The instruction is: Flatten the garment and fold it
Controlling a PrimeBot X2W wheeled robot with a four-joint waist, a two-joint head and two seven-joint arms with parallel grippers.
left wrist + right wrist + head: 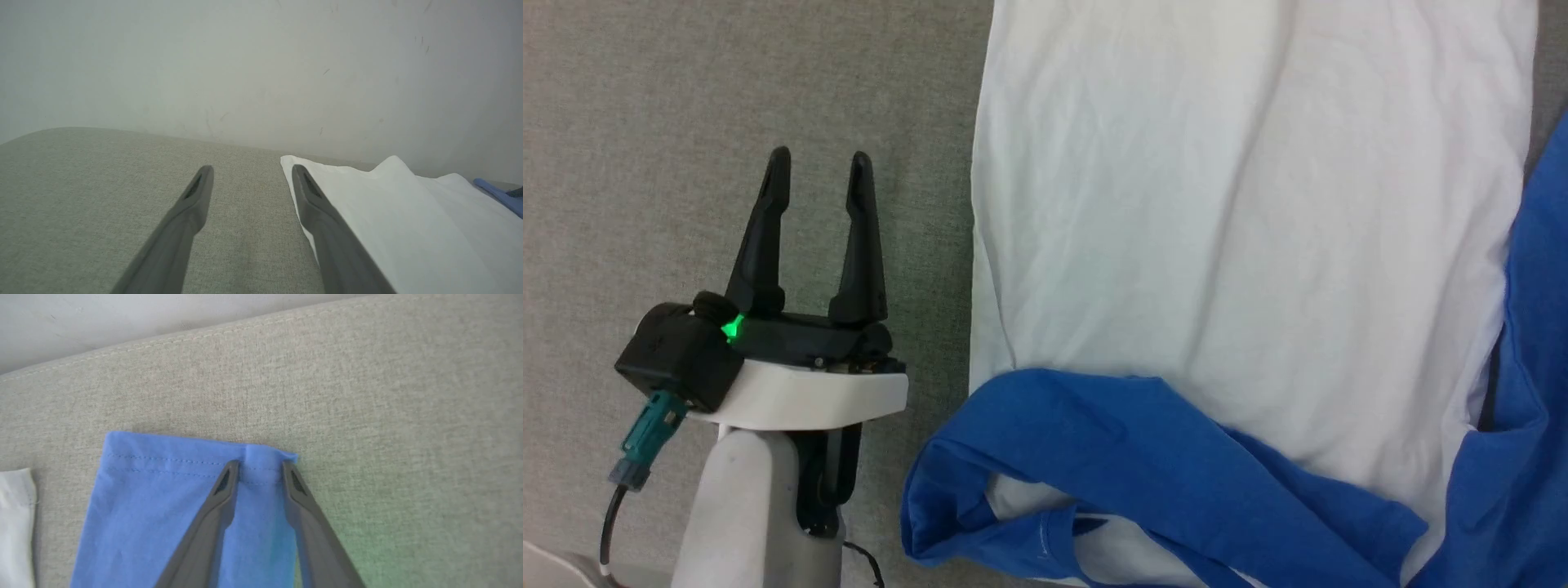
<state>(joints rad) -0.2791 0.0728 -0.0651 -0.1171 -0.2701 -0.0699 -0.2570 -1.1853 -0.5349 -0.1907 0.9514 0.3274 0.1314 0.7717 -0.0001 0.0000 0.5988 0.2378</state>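
The garment (1241,245), a white T-shirt with blue sleeves, lies spread over the right part of the head view. One blue sleeve (1094,465) is crumpled at its lower left edge. My left gripper (818,171) stands open over bare grey fabric, left of the shirt's white edge (408,220) and not touching it. In the right wrist view my right gripper (256,467) is open, with its fingertips resting on the hem of the other blue sleeve (171,506). A small ridge of blue cloth rises between them.
The shirt lies on a grey woven cushion surface (686,98) with a stitched far edge (204,335). A pale wall (261,61) rises behind it. A teal connector and cable (645,441) hang from my left wrist.
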